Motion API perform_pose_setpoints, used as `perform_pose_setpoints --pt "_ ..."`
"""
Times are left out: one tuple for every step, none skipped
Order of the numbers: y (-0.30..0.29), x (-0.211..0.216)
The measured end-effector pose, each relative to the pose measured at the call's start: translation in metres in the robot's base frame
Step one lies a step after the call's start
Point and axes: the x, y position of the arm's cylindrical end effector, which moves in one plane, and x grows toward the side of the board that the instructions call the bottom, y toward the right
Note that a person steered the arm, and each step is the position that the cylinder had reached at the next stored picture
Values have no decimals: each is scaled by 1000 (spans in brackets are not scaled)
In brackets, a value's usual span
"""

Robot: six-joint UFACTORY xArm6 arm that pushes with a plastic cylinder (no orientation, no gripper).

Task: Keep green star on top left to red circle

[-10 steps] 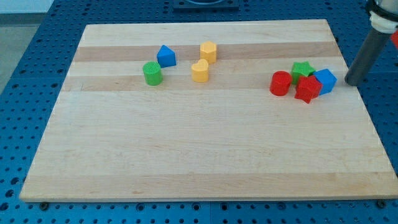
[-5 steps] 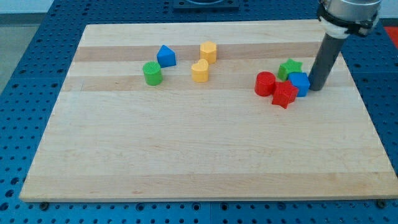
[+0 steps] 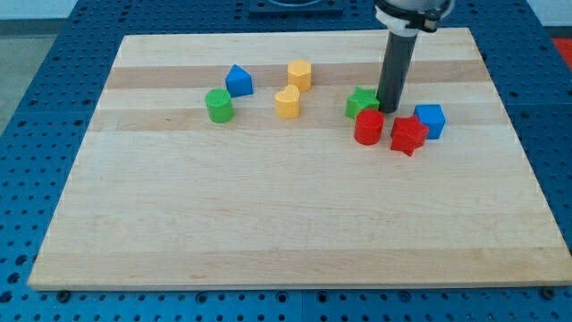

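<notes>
The green star (image 3: 361, 101) lies right of the board's middle, touching the upper left of the red circle (image 3: 368, 127), a short red cylinder. My tip (image 3: 388, 109) stands just right of the green star and just above the red circle, close to both. The rod rises from it toward the view's top.
A red star (image 3: 407, 135) and a blue cube (image 3: 430, 121) lie to the right of the red circle. A green cylinder (image 3: 219, 105), a blue triangular block (image 3: 238, 80) and two yellow blocks (image 3: 299, 74) (image 3: 287, 102) sit at the upper left. The wooden board (image 3: 286, 224) rests on a blue pegboard.
My tip has swept left from just inside the board's right edge. It pushed the cluster left; the green star now sits at the red circle's upper left, and the blue cube and red star stay behind.
</notes>
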Motion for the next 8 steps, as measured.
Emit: perform_pose_setpoints --pt "3 4" --pt "3 12" --pt "0 30" --pt "-7 42" --pt "-9 41" --pt "-11 34" --pt "-18 8" --pt "-23 -12"
